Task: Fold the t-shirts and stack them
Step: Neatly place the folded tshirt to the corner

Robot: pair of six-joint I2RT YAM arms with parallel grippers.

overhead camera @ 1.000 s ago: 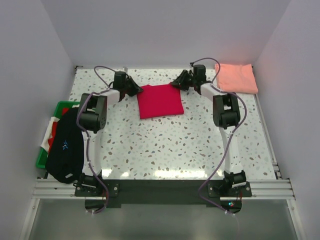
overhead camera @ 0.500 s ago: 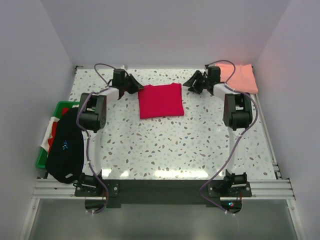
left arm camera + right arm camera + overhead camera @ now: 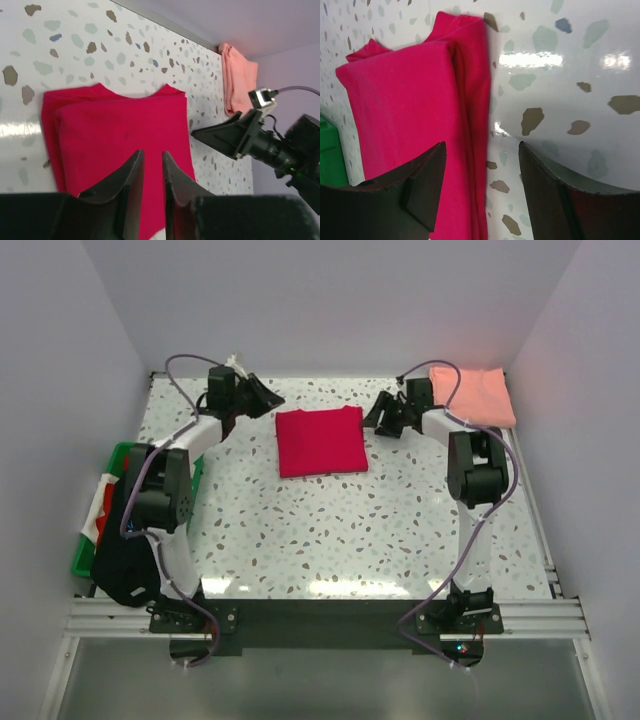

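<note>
On the far half of the speckled table (image 3: 350, 530), the crimson t-shirt (image 3: 320, 441) is laid flat and folded into a near square, with its neckline side turned toward the back wall. Its right edge is shown in the right wrist view as stacked layers of cloth, one fold line running just inside it. The right gripper (image 3: 482, 147) is held just beside that edge with its jaws spread wide and nothing between them. The left gripper (image 3: 153, 157) is found off the shirt's far-left corner, apart from the cloth; its fingers are parted only narrowly and nothing is grasped. A broad stretch of bare tabletop is seen on the shirt's near side, reaching to the arm bases. The salmon pink t-shirt (image 3: 472, 396) is folded in the far right corner, well apart from the crimson one. At the table's left edge a green crate (image 3: 125, 452) is seen, draped with a black cloth (image 3: 130, 540).
</note>
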